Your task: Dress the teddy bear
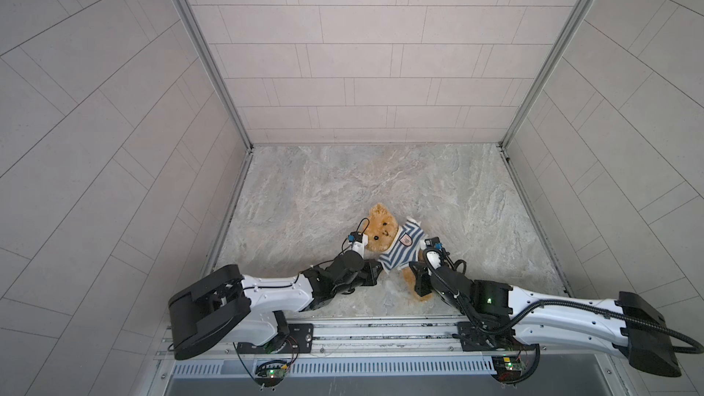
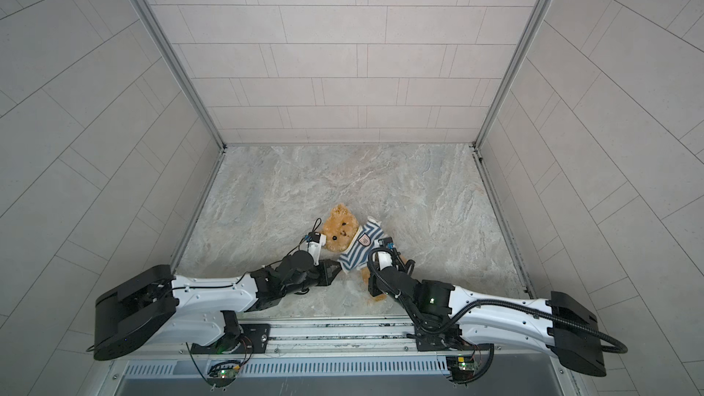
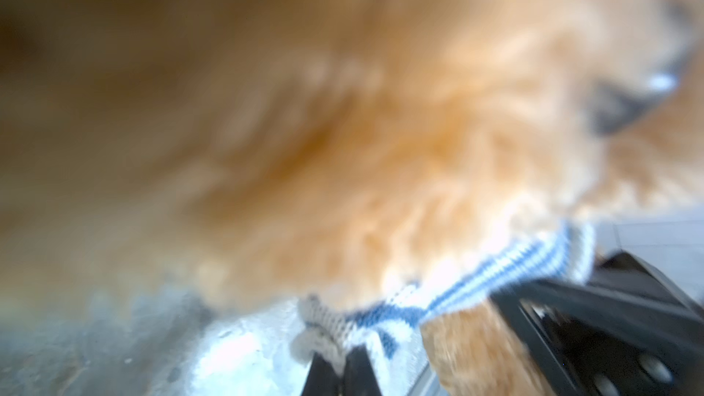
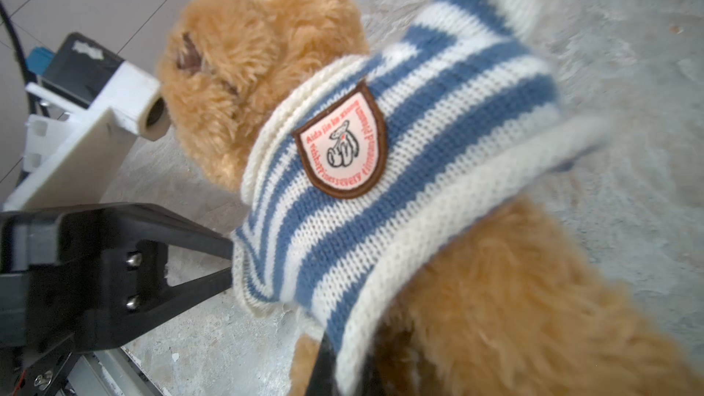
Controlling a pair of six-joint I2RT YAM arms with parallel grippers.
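Observation:
The teddy bear (image 1: 381, 229) (image 2: 338, 231) lies on its back on the marble table, head toward the far left, legs toward the front. A blue-and-white striped shirt (image 1: 400, 251) (image 4: 381, 222) with a badge is over its neck and bunched on its chest. My left gripper (image 3: 341, 369) (image 4: 228, 264) is shut on the shirt's edge at the bear's side. My right gripper (image 4: 343, 369) is shut on the shirt's hem by the bear's belly. In the left wrist view, blurred fur of the teddy bear (image 3: 343, 108) fills most of the picture. The bear's arms are hidden.
The marble table (image 1: 476, 203) is walled by tiled panels at the back and both sides. A metal rail (image 1: 381, 331) runs along the front edge. The left arm's white camera mount (image 4: 125, 108) sits right against the bear's head.

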